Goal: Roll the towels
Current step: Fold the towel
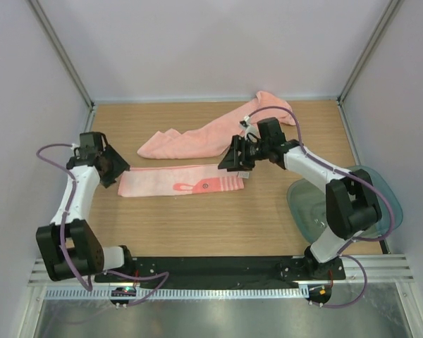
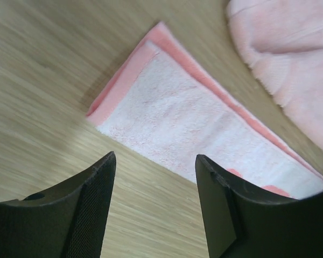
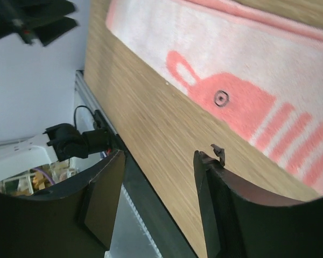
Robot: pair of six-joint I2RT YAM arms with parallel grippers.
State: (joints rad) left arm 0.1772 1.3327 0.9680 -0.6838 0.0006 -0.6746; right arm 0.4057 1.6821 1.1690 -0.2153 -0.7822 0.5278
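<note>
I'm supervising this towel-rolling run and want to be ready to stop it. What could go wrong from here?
1. The striped towel is folded in layers. The open left claw near its end may pinch only the top layer, so the roll could start loose.
2. The plain towel lies close behind it and might get dragged in.
3. The right arm has its elbow over the tray and could nudge it.

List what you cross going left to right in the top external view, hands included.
left hand → folded towel with the fish print → right hand → translucent tray. The long plain towel is left out because it spans the folded towel and the right hand.
</note>
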